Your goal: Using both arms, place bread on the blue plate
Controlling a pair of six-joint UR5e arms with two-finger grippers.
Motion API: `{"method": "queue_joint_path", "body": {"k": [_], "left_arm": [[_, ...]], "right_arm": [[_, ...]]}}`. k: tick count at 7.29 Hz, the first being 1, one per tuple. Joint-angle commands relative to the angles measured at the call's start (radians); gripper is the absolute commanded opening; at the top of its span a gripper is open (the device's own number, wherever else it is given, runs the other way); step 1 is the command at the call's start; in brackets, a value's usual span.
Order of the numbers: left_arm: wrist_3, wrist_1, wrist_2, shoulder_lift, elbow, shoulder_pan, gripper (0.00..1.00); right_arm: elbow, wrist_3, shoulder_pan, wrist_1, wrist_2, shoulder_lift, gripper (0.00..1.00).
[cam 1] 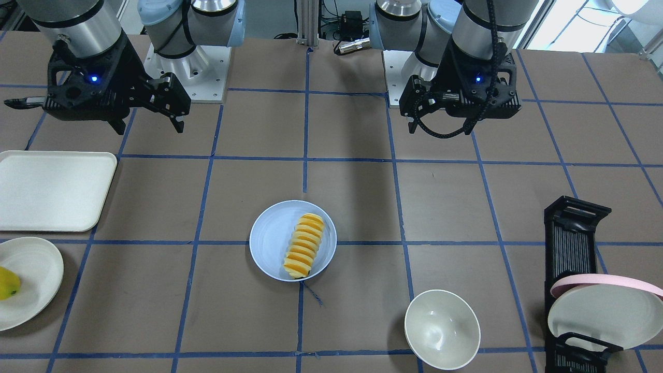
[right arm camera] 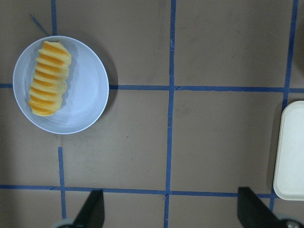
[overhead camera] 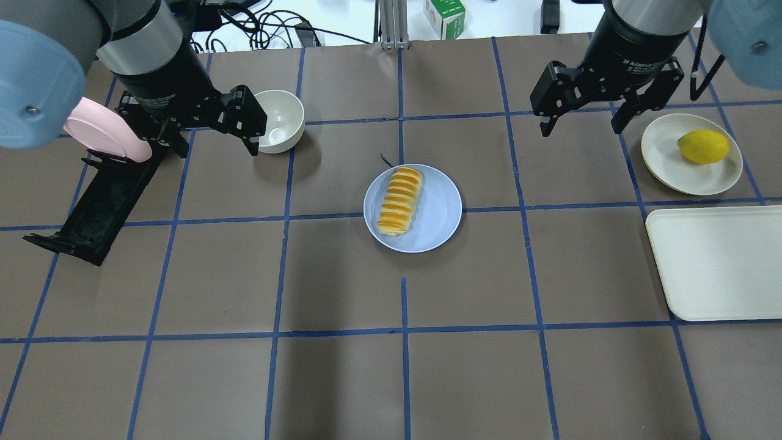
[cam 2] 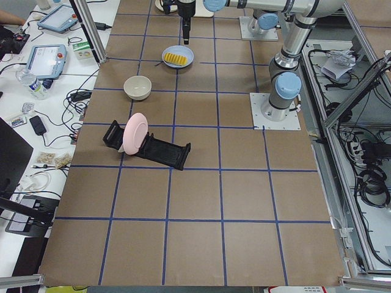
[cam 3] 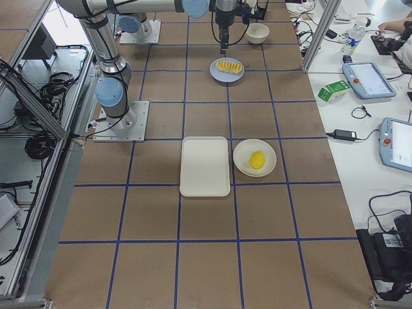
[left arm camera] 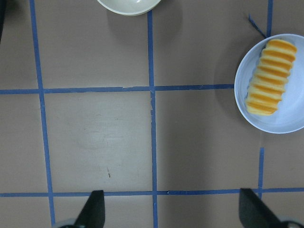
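The bread (overhead camera: 400, 192) is an orange-yellow ridged loaf. It lies on the left half of the blue plate (overhead camera: 437, 214) at the table's middle, and shows in the front view (cam 1: 304, 245) on that plate (cam 1: 269, 238). My left gripper (overhead camera: 215, 148) is open and empty, raised to the plate's far left. My right gripper (overhead camera: 580, 129) is open and empty, raised to the plate's far right. The left wrist view shows the bread (left arm camera: 268, 76) at its right, the right wrist view shows the bread (right arm camera: 48, 76) at its left; both lie beyond open fingers.
A white bowl (overhead camera: 278, 119) stands beside the left gripper. A black dish rack (overhead camera: 98, 201) holds a pink plate (overhead camera: 107, 131) at far left. An off-white plate (overhead camera: 672, 165) with a yellow fruit (overhead camera: 704, 146) and a white tray (overhead camera: 721, 263) lie at right.
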Motion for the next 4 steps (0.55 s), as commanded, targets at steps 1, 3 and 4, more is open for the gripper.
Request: {"method": "queue_joint_path", "body": {"k": [1,3,4], "left_arm": [[-0.001,0.002,-0.002,0.002,0.000,0.000,1.00],[0.000,0.002,-0.002,0.002,-0.002,0.000,1.00],[0.000,0.002,-0.002,0.002,-0.002,0.002,1.00]], "right_arm": [[0.006,-0.012,-0.007,0.015,-0.044,0.016,1.00],[0.006,-0.004,-0.009,-0.003,-0.038,0.014,1.00],[0.011,-0.006,-0.009,-0.006,-0.038,0.013,1.00]]}}
